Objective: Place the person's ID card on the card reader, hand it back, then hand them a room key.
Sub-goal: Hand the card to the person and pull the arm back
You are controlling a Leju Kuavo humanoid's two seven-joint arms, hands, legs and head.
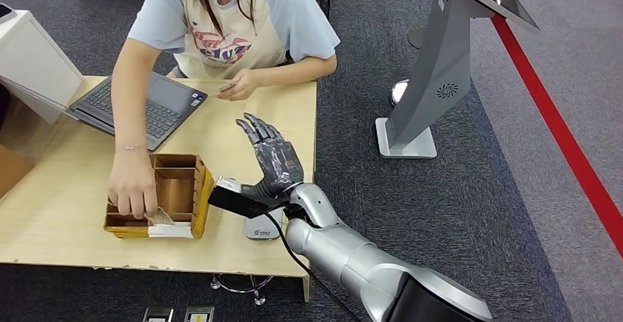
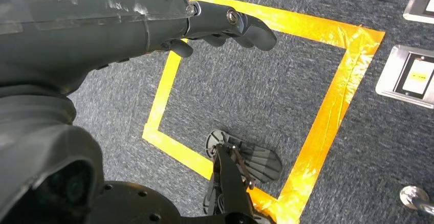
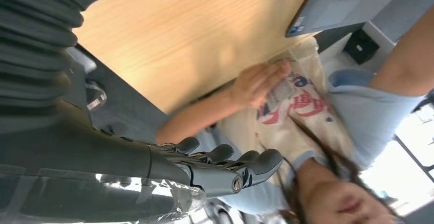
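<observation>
My right hand (image 1: 272,153) is raised above the table's right side, fingers spread and straight, holding nothing; the right wrist view shows it (image 3: 220,165) empty too. A person across the table holds a small card (image 1: 228,86) in one hand at the far edge, also seen as the card (image 3: 280,88). Their other hand (image 1: 132,186) reaches into a wooden compartment box (image 1: 187,190), touching a pale card (image 1: 163,216). The white card reader (image 1: 261,228) lies under my right wrist, partly hidden. My left hand (image 2: 230,24) hangs over the floor, fingers loosely extended, empty.
An open laptop (image 1: 139,105) sits at the table's far left, beside a white box (image 1: 33,57). A grey kiosk stand (image 1: 441,72) rises to the right of the table (image 1: 242,127). Orange tape (image 2: 327,116) marks a square on the carpet below.
</observation>
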